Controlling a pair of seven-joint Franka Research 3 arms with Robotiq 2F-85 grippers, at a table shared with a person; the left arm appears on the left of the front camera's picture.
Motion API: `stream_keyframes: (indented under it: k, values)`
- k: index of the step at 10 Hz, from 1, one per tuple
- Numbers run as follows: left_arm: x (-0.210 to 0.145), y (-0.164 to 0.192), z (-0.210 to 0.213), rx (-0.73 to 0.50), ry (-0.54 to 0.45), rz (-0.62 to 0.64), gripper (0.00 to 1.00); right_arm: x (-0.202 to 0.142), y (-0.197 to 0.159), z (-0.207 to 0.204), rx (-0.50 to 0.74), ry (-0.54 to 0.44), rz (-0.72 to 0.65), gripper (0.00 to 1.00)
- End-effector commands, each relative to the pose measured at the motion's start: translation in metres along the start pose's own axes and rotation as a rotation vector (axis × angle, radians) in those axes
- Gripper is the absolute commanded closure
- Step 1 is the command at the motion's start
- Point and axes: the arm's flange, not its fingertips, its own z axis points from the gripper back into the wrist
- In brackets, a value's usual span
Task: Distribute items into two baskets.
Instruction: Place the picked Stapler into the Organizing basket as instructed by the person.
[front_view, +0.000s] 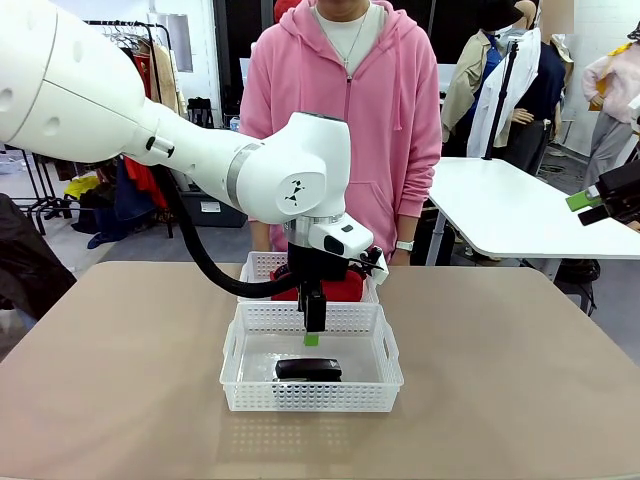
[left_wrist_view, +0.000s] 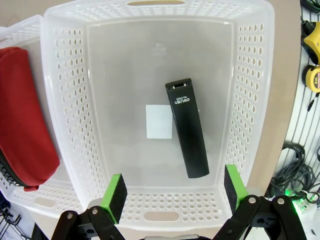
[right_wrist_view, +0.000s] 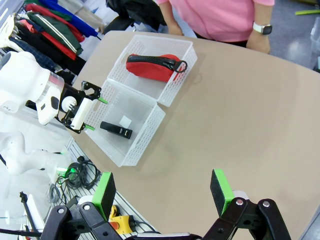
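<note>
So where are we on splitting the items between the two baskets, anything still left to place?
It looks done: the black stapler lies flat in the near basket, beside its small white label, and the red pouch sits in the far basket. Nothing is in hand: the left gripper hangs open above the stapler, and the right gripper is open, off to the side. No loose items show on the table.

Black stapler (front_view: 308, 369) lies flat in near white lattice basket (front_view: 240, 375), beside its white label (left_wrist_view: 159, 121); red zippered pouch (right_wrist_view: 150, 66) fills far basket (right_wrist_view: 150, 45), baskets touching
</note>
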Motion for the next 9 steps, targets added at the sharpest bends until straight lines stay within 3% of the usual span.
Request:
stream_keyframes:
  k: [1, 5, 9]
  values:
    - [-0.002, 0.0, 0.002, 0.007, 0.002, -0.003, 0.0, 0.001, 0.002, 0.001, -0.005, 0.005, -0.012, 0.0]
    - [0.0, 0.0, 0.0, 0.0, 0.0, 0.0, 0.0, 0.001, 0.002, 0.001, -0.005, 0.005, -0.012, 0.0]
    - [-0.055, 0.04, 0.091, 0.058, -0.128, 0.185, 0.0, 0.001, 0.002, 0.001, -0.005, 0.005, -0.012, 0.0]
